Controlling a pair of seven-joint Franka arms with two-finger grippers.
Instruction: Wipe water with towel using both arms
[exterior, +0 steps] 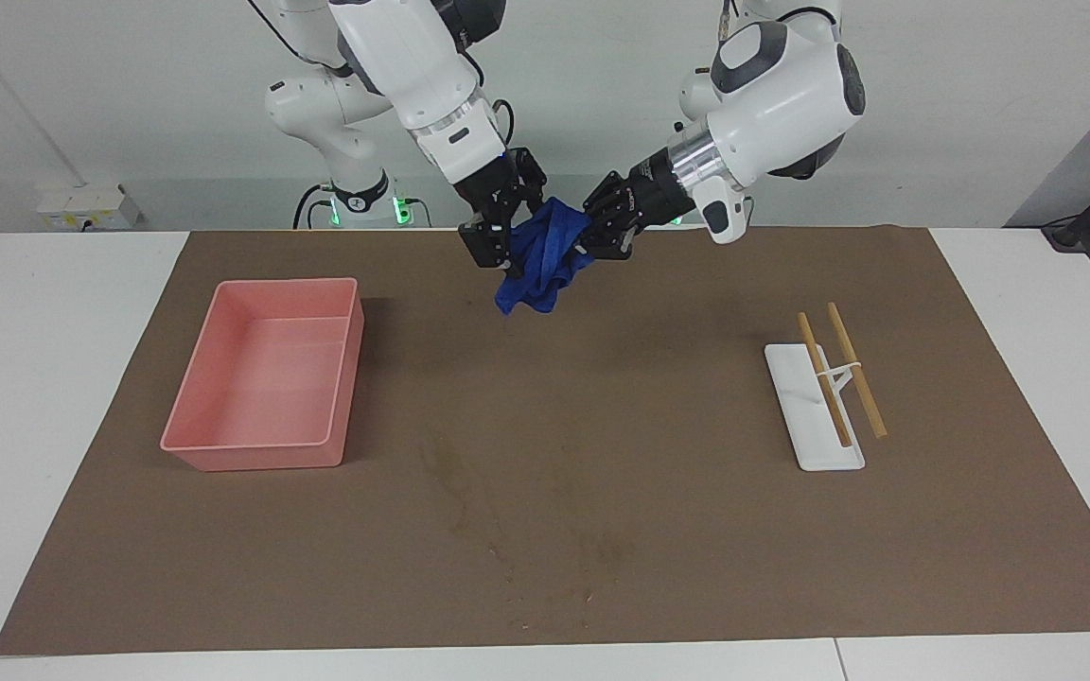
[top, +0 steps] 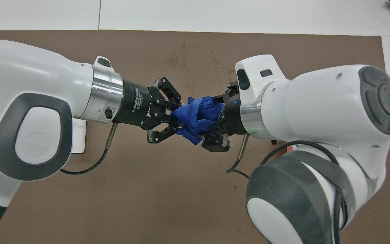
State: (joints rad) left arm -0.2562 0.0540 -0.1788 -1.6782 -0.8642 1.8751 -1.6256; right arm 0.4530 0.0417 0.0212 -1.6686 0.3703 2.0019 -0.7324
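Up over the brown mat [exterior: 659, 397], left gripper [exterior: 592, 242] pinches the towel [exterior: 537, 265]; right gripper [exterior: 498, 248], jaws spread, straddles its other end.

The left tool [top: 178, 117] body reads "2F Adaptive Gripper"; the left arm's [top: 29, 108] base sticker reads "WANJEE", partly cut off.

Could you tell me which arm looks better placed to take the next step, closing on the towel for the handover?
The right, I think. The right gripper has open jaws set around the towel, which hangs in the air clamped in the shut left gripper. The water lies unwiped, farther from the robots.
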